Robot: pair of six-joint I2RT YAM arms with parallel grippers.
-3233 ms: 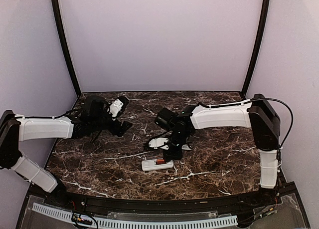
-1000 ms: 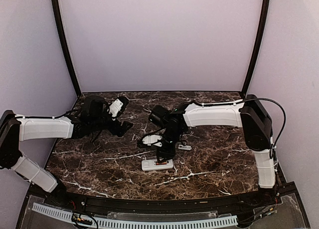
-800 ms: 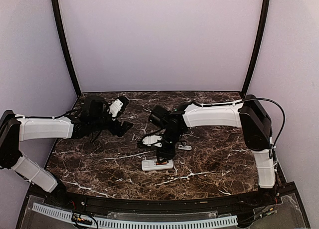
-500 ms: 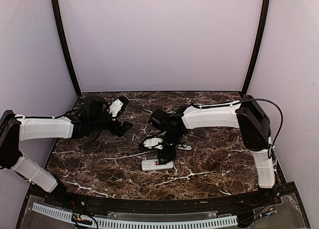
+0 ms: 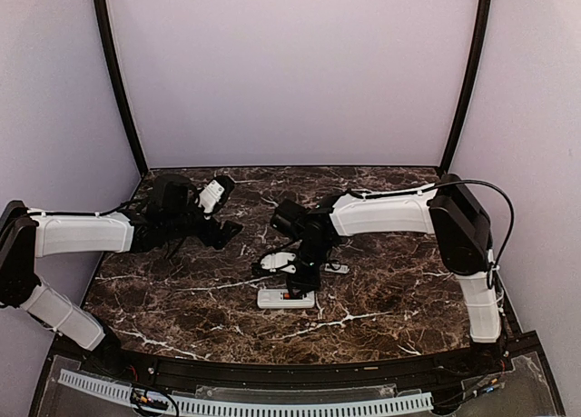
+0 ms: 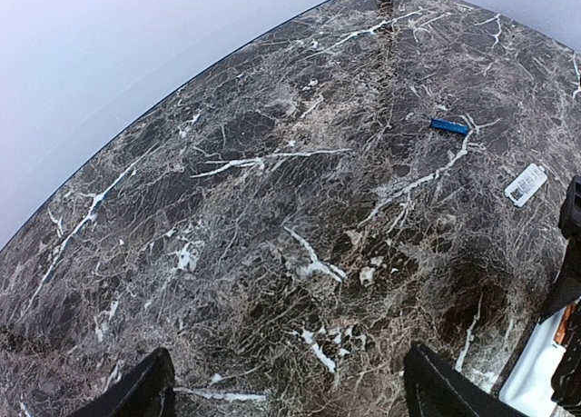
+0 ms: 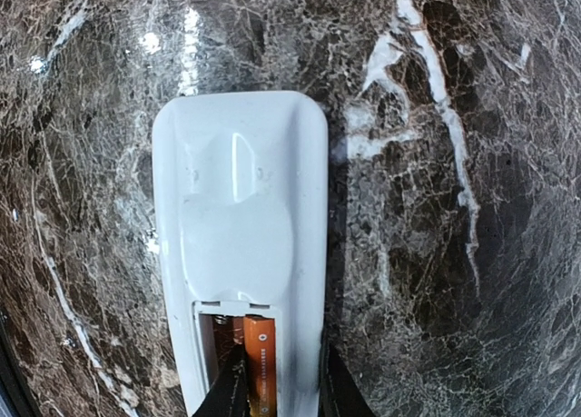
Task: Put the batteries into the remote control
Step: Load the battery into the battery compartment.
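Change: right gripper (image 7: pixel 281 372) is now standing further left over the remote control (image 7: pixel 238 208) than three seconds ago, with wider jaws.
Right gripper: fingers are reaching into the open battery bay (image 7: pixel 227 340) with a small gap between them; I cannot tell if they are gripping.
Orange battery (image 7: pixel 259 367): lying in this bay, one finger touching it.
Remote control: lying back-up on the marble table (image 6: pixel 272 208).
Blue battery (image 6: pixel 448 125): lying well beyond the remote.
Left gripper (image 6: pixel 289 394): hanging wide open, empty, well left of the remote.

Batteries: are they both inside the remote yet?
Not yet. The orange battery lies in the open slot of the remote, with the right fingers down beside it. The blue battery is yet to load; it lies on the table.
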